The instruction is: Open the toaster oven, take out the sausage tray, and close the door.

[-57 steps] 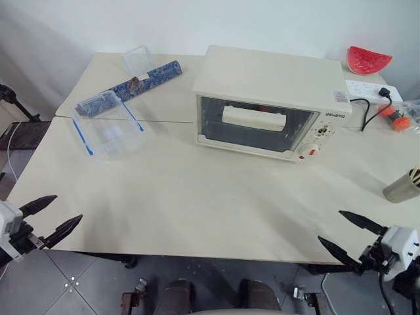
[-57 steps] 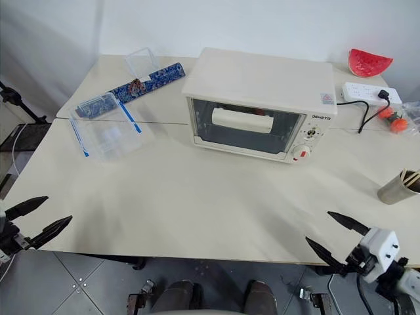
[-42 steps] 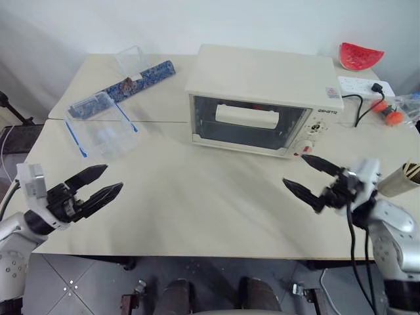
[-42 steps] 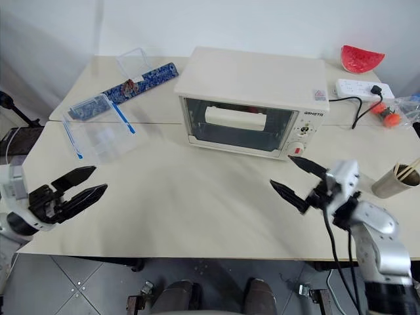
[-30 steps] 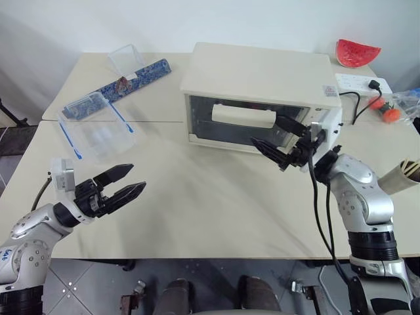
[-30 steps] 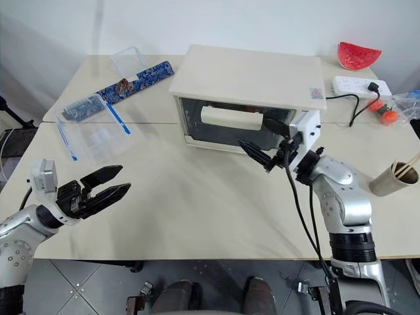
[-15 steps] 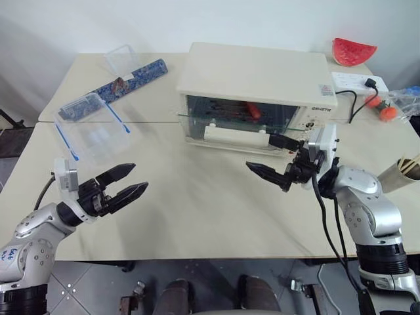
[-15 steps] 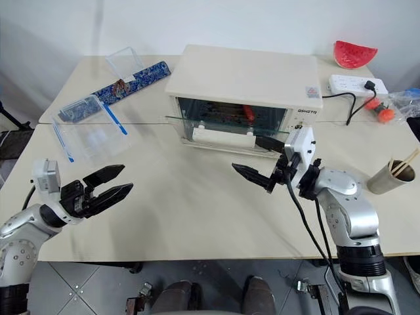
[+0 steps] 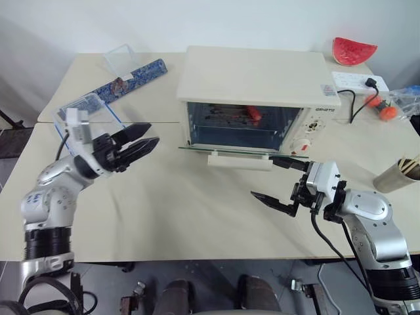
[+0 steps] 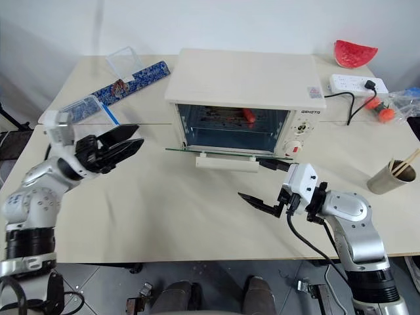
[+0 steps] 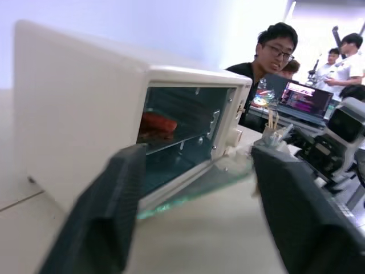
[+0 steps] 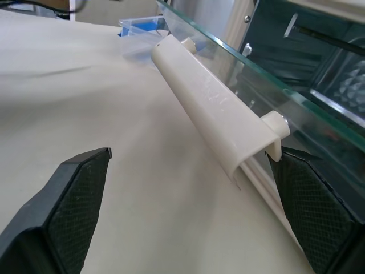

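I see the door (image 9: 226, 150) now dropped flat; right gripper (image 9: 283, 180) spread empty near its handle (image 9: 239, 161), left gripper (image 9: 139, 139) apart left of oven (image 9: 257, 79).

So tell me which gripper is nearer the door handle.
Right. The right gripper sits just beside the handle, at its right end; the left gripper is farther off, left of the oven.

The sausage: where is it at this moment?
The sausage lies inside the toaster oven, toward the right of the cavity, behind the lowered door; the right gripper hangs open just in front.
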Available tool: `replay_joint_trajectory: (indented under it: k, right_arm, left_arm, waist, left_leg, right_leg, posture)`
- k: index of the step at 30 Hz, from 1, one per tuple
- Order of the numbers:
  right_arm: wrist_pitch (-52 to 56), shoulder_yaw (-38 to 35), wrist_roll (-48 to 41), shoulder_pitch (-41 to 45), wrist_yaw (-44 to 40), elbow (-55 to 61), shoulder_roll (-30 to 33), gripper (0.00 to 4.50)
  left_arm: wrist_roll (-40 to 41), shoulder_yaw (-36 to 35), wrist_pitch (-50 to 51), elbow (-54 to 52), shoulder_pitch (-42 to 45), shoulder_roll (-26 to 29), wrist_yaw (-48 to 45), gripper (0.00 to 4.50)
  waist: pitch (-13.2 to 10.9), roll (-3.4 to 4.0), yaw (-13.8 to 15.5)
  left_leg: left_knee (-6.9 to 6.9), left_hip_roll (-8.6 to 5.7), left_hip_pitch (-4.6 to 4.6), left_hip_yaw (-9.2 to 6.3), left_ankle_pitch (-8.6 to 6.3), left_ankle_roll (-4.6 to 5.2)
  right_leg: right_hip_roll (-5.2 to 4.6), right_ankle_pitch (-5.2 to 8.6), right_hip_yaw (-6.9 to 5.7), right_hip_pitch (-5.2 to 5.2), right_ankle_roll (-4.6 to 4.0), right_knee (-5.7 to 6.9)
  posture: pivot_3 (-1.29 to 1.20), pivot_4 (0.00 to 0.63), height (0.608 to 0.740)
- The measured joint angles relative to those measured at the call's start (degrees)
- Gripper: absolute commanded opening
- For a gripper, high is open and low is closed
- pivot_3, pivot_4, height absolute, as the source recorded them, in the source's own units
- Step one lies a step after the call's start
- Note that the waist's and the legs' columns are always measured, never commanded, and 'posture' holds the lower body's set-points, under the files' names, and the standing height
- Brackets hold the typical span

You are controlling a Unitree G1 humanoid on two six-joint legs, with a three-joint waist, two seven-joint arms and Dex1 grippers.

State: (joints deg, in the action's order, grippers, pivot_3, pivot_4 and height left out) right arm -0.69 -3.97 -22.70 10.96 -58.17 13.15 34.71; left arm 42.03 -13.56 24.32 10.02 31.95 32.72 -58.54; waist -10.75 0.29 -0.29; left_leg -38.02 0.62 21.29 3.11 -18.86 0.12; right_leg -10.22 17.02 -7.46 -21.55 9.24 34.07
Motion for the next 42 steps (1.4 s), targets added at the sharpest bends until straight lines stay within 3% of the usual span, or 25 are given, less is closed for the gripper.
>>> replay_joint_trajectory:
  k: [5, 7, 12, 18, 24, 27, 35, 42]
  right_arm:
    - [-1.2, 0.5, 1.4, 0.4, 1.3, 0.0, 0.0, 4.50]
    - [-1.7, 0.9, 1.6, 0.2, 1.8, 0.1, 0.0, 4.50]
    - [-2.3, 1.2, 2.5, -0.6, 3.1, 0.7, 0.0, 4.50]
    - [-2.7, -0.3, 3.2, -6.3, 5.7, 3.5, 0.2, 4.50]
    - [-8.6, -16.0, 3.0, -30.3, 3.2, 3.6, 3.4, 4.50]
    - [-11.7, -20.6, 2.9, -35.1, 1.9, 1.0, 3.4, 4.50]
    - [-13.5, -23.8, 2.3, -31.0, 2.9, -2.3, 3.7, 4.50]
    - [-12.9, -22.8, 1.7, -28.6, 2.5, -2.4, 3.9, 4.50]
  left_arm:
    - [-6.8, 6.3, -5.6, 10.5, 8.8, -7.5, -1.3, 0.41]
    - [-9.1, 7.4, -8.0, 14.0, 10.9, -9.3, -1.0, 0.05]
    - [-12.9, 8.2, -12.5, 18.9, 12.8, -12.6, -1.1, 0.05]
    - [-13.2, 9.1, -11.6, 19.0, 12.4, -12.2, -5.5, 0.05]
    - [-15.4, 10.6, -12.7, 17.5, 7.6, -8.9, -10.8, 0.05]
    - [-16.5, 11.9, -13.9, 16.6, 5.8, -8.9, -11.7, 0.05]
    - [-19.8, 14.3, -18.6, 15.6, 1.6, -10.8, -11.4, 0.05]
    - [-19.0, 11.1, -19.1, 15.5, 0.0, -9.8, -10.3, 0.05]
  waist:
    - [0.0, -0.11, 0.1]
    - [0.0, -0.11, 0.0]
    - [0.0, -0.12, 0.0]
    - [0.0, -0.13, 0.6]
    - [0.0, -0.18, 3.0]
    - [0.0, -0.20, 3.0]
    - [0.0, -0.21, 1.4]
    - [0.0, -0.21, 1.7]
  left_leg:
    - [-0.11, -0.01, 0.05, 0.04, -0.01, 0.02]
    - [-0.06, 0.01, 0.04, 0.06, -0.01, 0.02]
    - [-0.09, 0.02, 0.03, 0.08, -0.02, 0.03]
    - [-0.16, -0.02, 0.07, 0.05, -0.03, 0.06]
    - [-0.23, -0.07, 0.18, 0.10, -0.17, 0.22]
    - [-0.45, -0.02, 0.12, 0.22, -0.17, 0.22]
    - [-0.95, 0.17, -0.06, 0.45, -0.13, 0.23]
    - [-0.96, 0.17, 0.00, 0.48, -0.14, 0.25]
  right_leg:
    - [0.00, -0.01, 0.00, 0.03, 0.01, -0.02]
    - [0.02, -0.01, -0.02, -0.01, 0.01, -0.01]
    - [0.02, -0.01, -0.01, -0.01, 0.01, -0.01]
    - [-0.02, -0.02, -0.02, 0.02, 0.03, 0.00]
    - [-0.04, -0.06, -0.11, 0.05, 0.11, -0.21]
    - [-0.04, -0.06, -0.02, 0.17, 0.10, -0.22]
    - [0.02, -0.21, 0.28, 0.22, -0.19, 0.07]
    - [0.02, -0.22, 0.28, 0.17, -0.17, 0.05]
  posture:
    - [0.00, 0.150, 0.740]
    - [0.00, 0.150, 0.740]
    - [0.00, 0.150, 0.740]
    - [0.00, 0.150, 0.740]
    - [0.00, 0.150, 0.740]
    - [0.00, 0.150, 0.740]
    - [0.00, 0.150, 0.740]
    - [0.00, 0.150, 0.740]
